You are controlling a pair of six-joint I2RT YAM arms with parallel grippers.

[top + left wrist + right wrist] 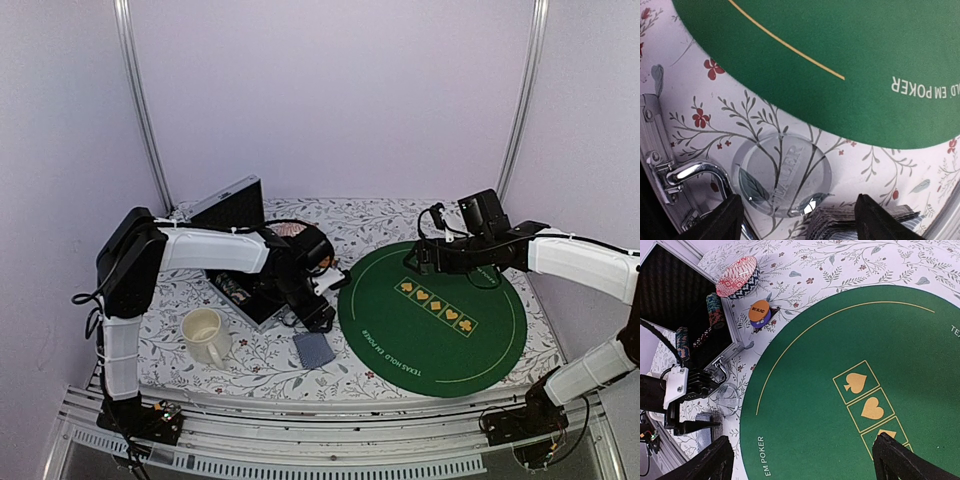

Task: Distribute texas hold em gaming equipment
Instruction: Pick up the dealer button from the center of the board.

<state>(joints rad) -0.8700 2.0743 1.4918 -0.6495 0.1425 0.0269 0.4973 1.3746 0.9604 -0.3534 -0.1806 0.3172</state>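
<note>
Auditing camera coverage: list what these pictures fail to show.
Left wrist: card deck cut off by the bottom edge.
Top external: case interior partly hidden behind the left arm.
Right wrist: third suit symbol on the mat covered by a finger and the bottom edge.

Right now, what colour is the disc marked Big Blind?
The Big Blind disc is orange, best seen in the right wrist view.
</note>
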